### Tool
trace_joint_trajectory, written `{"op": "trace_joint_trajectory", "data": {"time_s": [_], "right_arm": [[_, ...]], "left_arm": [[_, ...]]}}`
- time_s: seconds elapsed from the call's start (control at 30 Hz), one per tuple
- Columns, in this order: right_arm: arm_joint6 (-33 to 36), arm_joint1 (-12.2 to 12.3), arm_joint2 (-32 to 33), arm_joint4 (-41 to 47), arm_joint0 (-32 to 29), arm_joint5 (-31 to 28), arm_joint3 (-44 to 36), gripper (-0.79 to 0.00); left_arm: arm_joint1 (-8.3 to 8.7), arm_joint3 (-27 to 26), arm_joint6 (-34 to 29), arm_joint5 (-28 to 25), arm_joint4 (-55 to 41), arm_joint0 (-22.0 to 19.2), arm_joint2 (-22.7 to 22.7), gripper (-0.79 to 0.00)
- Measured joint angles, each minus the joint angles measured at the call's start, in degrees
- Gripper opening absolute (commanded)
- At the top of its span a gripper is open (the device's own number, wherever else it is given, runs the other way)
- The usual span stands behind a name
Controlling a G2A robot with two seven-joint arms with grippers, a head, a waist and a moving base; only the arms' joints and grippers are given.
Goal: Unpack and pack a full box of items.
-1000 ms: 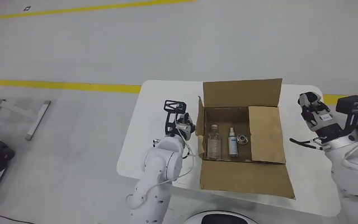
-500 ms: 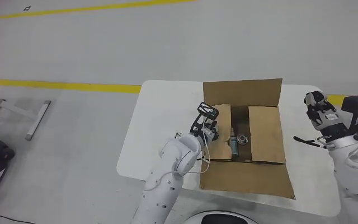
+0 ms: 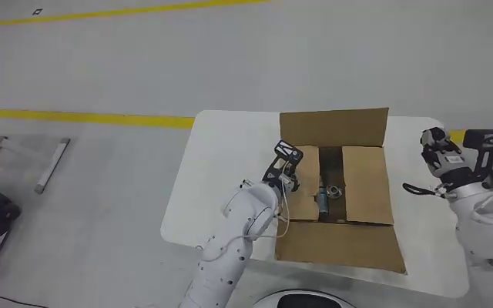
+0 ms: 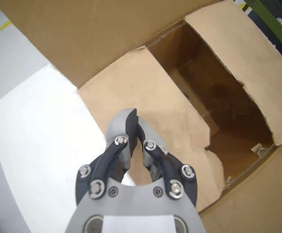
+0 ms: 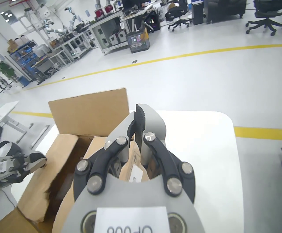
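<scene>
Top view: box (image 3: 363, 185), white table (image 3: 223, 154), floor (image 3: 231, 61)

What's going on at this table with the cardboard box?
A two-armed robot is working on a cardboard box on a white table. Its left hand, shut, is over the left flap, which lies folded across the opening, as does the right flap. A bottle shows in the gap between them. The right hand hangs shut, off to the box's side.

A robotics lab in an open hall: pale glossy floor (image 5: 198, 77) marked with a curved yellow line (image 5: 198, 53). Beyond that line stand workbenches (image 5: 105, 24) carrying small robot arms (image 5: 72, 21), shelves of blue bins (image 5: 21, 51), and rolling office chairs (image 5: 177, 14).
</scene>
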Motion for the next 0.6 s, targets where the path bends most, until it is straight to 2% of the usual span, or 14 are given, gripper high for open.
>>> {"op": "trace_joint_trajectory", "data": {"time_s": [0.1,0.27,0.37,0.6], "right_arm": [[-0.64,-0.20,-1.22,1.83,3.27,3.12,2.78,-0.785],[0.56,-0.19,-4.77,0.42,11.49,2.40,10.95,-0.785],[0.88,-0.29,-6.89,-0.33,17.01,2.45,16.95,-0.785],[3.65,-0.74,-10.31,5.58,27.37,-1.67,30.12,-0.785]], "left_arm": [[0.39,-3.72,0.11,0.98,0.82,1.35,-1.59,0.000],[1.34,-10.21,-0.21,1.85,4.23,4.68,-4.85,0.000],[1.76,-12.86,0.48,4.21,6.19,7.12,-6.93,0.000],[2.45,-15.85,0.69,7.07,9.05,10.79,-10.32,0.000]]}}
